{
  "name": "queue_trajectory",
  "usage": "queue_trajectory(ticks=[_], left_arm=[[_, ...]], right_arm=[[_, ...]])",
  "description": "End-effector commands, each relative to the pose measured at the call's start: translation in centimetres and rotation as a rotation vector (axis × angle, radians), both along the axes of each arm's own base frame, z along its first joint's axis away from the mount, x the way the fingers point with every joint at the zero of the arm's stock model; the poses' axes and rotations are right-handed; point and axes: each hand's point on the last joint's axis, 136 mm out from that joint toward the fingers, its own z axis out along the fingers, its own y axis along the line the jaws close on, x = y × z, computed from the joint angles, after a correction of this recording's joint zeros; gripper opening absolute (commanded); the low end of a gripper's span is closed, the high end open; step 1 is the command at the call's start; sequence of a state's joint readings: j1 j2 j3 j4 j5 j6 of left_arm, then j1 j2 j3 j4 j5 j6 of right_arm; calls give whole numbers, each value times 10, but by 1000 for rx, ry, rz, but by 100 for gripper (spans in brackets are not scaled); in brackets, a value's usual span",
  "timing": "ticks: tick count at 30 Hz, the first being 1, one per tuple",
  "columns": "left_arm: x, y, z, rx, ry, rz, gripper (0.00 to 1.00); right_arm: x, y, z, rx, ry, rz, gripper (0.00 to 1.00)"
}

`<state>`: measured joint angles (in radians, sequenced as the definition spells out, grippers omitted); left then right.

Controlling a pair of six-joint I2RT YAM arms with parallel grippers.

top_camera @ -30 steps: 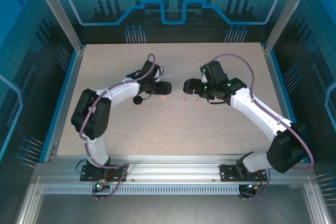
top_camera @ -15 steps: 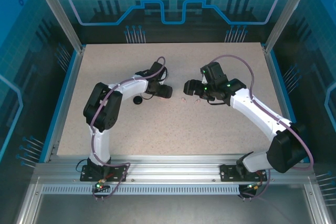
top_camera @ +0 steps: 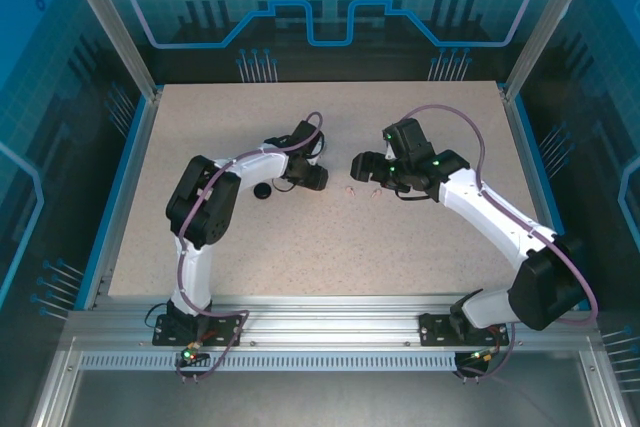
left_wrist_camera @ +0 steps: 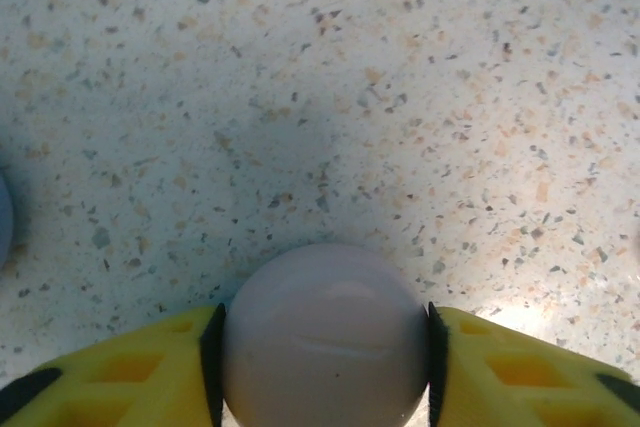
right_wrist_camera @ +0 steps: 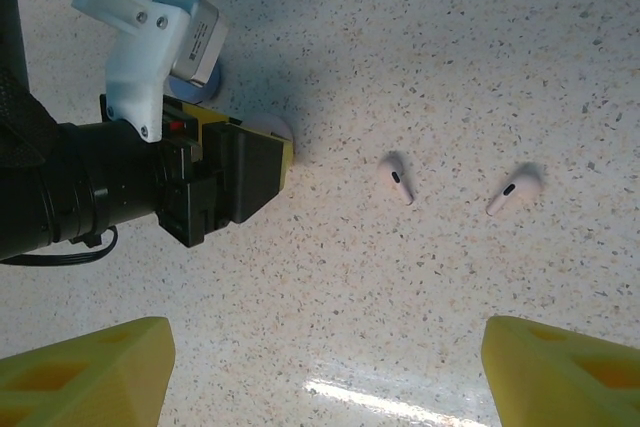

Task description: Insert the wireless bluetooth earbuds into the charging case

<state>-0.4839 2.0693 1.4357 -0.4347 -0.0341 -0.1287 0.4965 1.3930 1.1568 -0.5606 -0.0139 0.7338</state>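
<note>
The left gripper [left_wrist_camera: 325, 352] is clamped on the round pale charging case [left_wrist_camera: 325, 302]. Two pale pink earbuds [right_wrist_camera: 397, 178] lie on the desk [right_wrist_camera: 450, 37] just beside it, ahead of the wide-open, empty right gripper [right_wrist_camera: 320, 367], which is nearer.

Bright, even overhead light on the speckled beige tabletop [top_camera: 400, 247], top view crisp. Left wrist view: the smooth pale round case [left_wrist_camera: 325, 342] looks soft, with a faint sheen. Bluish shadow lies up-left of it, hot glare just right. Right wrist view: a white glare streak low on the tabletop.
</note>
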Motion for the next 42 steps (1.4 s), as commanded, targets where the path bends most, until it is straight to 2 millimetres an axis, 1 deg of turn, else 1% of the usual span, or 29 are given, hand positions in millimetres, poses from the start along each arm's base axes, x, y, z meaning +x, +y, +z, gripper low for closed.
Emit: queue_trajectory(ticks=[1,4,7,9,13,15,20,22,23,25,28,32,34,37,42], left_arm=[[-17,0,-12,24,45,-7,44],[-26,-2,-11,6,55,1,41],[-40,-9,-6,-34,74,18,41],[-54,-15,-1,-57,90,28,40],[-84,-20,3,-73,137,85,40],[-98,-18,3,-77,176,139,41],[-133,-16,-7,-121,251,250,41],[-141,-15,-10,-131,258,278,44],[-143,-16,-10,-145,259,289,47],[-147,-18,-8,-175,259,297,51],[-144,-19,1,-210,227,304,58],[-132,-17,29,-232,136,296,64],[-125,-13,46,-249,90,301,66],[-112,0,69,-284,37,321,69],[-92,38,103,-346,-67,403,74]], right_arm=[[-6,-8,7,0,-13,-19,81],[-8,-9,10,5,-20,-19,81],[-10,-9,10,7,-22,-20,81],[-10,-9,9,11,-20,-21,81],[-11,-8,7,22,-18,-21,81],[-11,-6,6,23,-15,-18,81],[-13,-3,4,24,-12,-14,81],[-14,-2,2,21,-7,-14,81],[-14,-2,1,18,-4,-14,81],[-15,-2,-3,11,11,-21,81],[-17,-3,-11,-13,45,-39,81],[-24,-4,-28,-60,126,-86,81],[-28,0,-37,-81,161,-94,82],[-35,10,-50,-132,202,-93,82],[-49,34,-77,-190,305,-99,83]])
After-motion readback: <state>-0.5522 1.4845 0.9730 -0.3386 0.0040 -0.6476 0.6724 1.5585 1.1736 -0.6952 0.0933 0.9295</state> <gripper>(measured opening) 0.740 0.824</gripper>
